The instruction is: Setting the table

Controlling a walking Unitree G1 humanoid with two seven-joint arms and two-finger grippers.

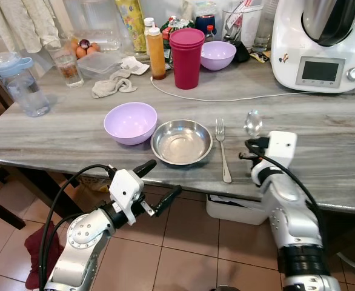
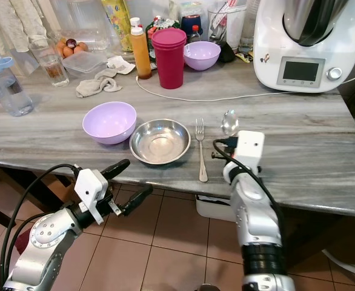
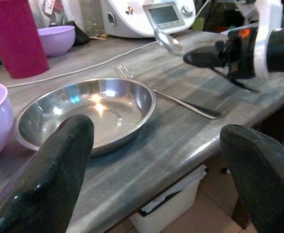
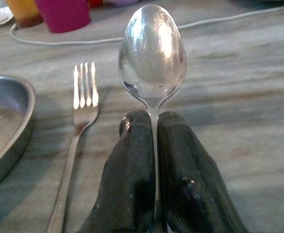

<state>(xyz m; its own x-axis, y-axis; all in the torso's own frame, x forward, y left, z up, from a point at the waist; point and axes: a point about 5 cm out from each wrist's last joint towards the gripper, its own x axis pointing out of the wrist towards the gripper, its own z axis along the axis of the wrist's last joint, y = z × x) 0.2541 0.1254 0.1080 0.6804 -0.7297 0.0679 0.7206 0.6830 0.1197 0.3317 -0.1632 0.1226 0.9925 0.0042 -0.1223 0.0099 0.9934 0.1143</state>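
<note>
The right gripper (image 4: 154,160) pinches the handle of a shiny metal spoon (image 4: 152,53) tight between its two black fingers, bowl pointing out ahead. Beside those jaws lies a silver metal fork (image 1: 222,148) on the grey marble table (image 1: 323,130), next to a round steel dish (image 1: 182,142). The left gripper (image 1: 156,183) hangs just in front of the table edge, jaws wide and holding nothing, with a lilac plastic bowl (image 1: 130,122) beyond them.

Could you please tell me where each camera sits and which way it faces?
Eye views: on the head, looking down at the table; both arms show.
Left wrist: along the open left gripper toward the steel plate.
Right wrist: along the right gripper pinching the spoon.
All views share the fork.
</note>
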